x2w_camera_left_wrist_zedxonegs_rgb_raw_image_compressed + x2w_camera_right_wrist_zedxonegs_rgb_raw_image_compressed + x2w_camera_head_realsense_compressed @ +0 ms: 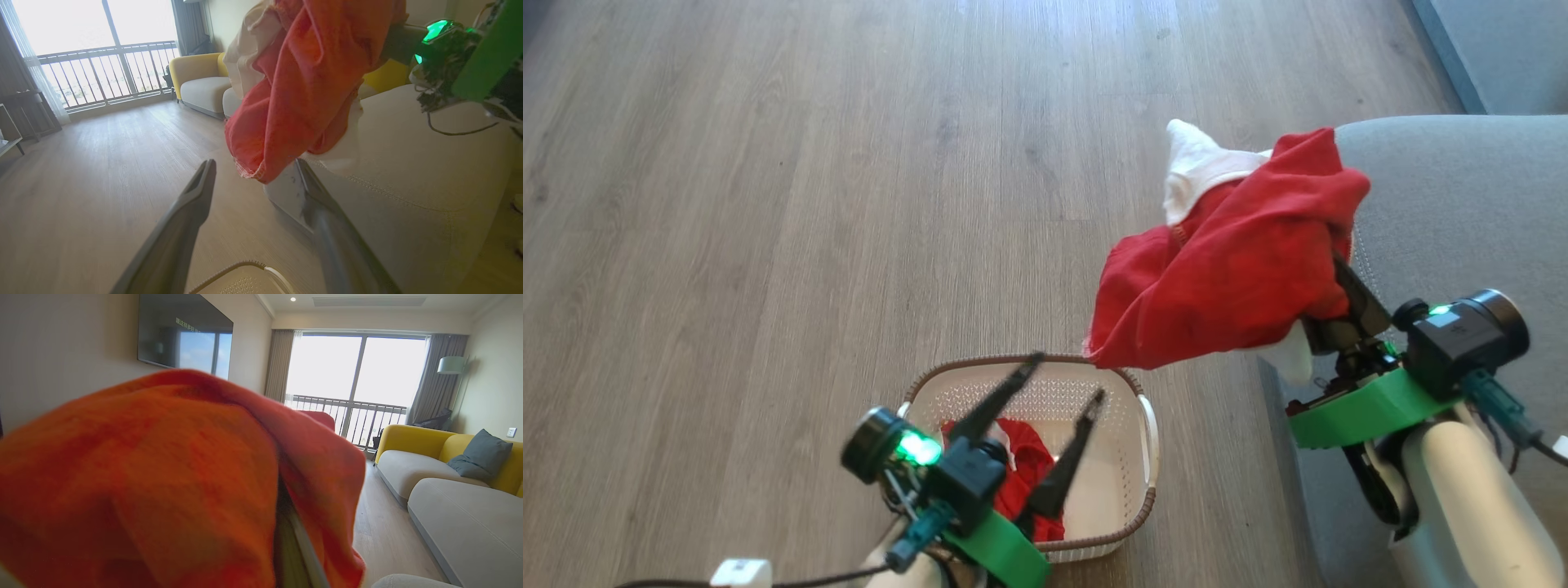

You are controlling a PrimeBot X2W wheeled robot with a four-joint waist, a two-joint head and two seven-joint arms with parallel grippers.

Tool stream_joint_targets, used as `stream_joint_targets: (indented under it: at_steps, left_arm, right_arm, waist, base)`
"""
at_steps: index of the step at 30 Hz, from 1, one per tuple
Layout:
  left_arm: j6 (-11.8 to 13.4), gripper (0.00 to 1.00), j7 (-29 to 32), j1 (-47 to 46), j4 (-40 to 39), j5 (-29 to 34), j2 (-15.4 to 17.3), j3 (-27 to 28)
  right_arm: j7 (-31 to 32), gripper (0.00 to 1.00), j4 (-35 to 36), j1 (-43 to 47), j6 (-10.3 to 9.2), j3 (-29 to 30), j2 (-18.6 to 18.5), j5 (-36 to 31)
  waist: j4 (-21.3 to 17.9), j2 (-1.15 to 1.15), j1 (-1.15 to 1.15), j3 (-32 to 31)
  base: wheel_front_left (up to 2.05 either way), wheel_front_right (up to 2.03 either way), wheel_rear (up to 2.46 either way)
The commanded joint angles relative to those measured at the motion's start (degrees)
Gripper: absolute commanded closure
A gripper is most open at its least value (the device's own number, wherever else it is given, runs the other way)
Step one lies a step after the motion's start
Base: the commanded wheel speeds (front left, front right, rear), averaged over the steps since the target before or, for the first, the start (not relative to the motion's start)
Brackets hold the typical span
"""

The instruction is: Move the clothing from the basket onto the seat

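The cream-white basket (1117, 478) stands on the floor with a red garment (1029, 469) lying in it. My left gripper (1066, 380) hangs open just above the basket, nothing between its fingers (196, 192). A bundle of red clothing with white parts (1233, 273) hangs in the air beside the grey seat (1462, 204), with my right gripper (1342, 283) shut on it. The cloth drapes over that gripper's fingers and hides their tips. In the right wrist view the red clothing (163, 477) covers most of the picture. The basket's rim (245, 265) shows below my left fingers.
Wood-look floor (809, 204) spreads to the left and ahead of the basket. The seat's rounded edge (388, 183) runs close on the right. Farther off stand a yellow sofa (412, 445) with a grey cushion (480, 455), a wall television (184, 339) and a balcony window (355, 375).
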State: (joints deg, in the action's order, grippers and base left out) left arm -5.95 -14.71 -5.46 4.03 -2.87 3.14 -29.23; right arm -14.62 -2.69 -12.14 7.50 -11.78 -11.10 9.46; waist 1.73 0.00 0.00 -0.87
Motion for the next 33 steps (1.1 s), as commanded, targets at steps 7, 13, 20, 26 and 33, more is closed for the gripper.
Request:
stream_joint_targets:
  at_steps: [7,13,20,26,33]
  left_arm:
    - [-1.3,0.00,-0.3,0.2,-1.9,0.4,1.5,-2.6]
    - [-1.5,0.00,-0.3,1.4,0.4,-0.2,1.4,-3.8]
    - [-1.5,0.00,-0.3,1.7,2.4,0.1,1.5,-4.3]
    - [-1.5,0.00,-0.3,1.8,2.4,0.0,1.2,-3.9]
    - [-1.5,0.00,-0.3,1.8,2.4,0.0,1.1,-3.4]
  right_arm:
    - [-0.4,1.00,3.0,-1.3,-0.01,1.4,0.2,-0.5]
    - [-0.4,1.00,3.0,-1.1,-0.01,1.9,0.3,-0.5]
    - [-0.4,1.00,3.0,-1.1,-0.01,2.0,0.4,-0.6]
    - [-0.4,1.00,2.8,-1.0,-0.01,1.9,0.2,-0.7]
    - [-0.4,1.00,2.7,-1.2,-0.01,1.6,0.2,-0.6]
  waist:
    - [-0.2,0.00,0.00,0.0]
    - [-0.4,0.00,0.00,0.0]
    - [-0.7,0.00,0.00,0.0]
    - [-0.6,0.00,0.00,-0.3]
    - [-0.7,0.00,0.00,-0.5]
  base:
    - [0.00,0.00,0.00]
    - [0.00,0.00,0.00]
    - [0.00,0.00,0.00]
    - [0.00,0.00,0.00]
    - [0.00,0.00,0.00]
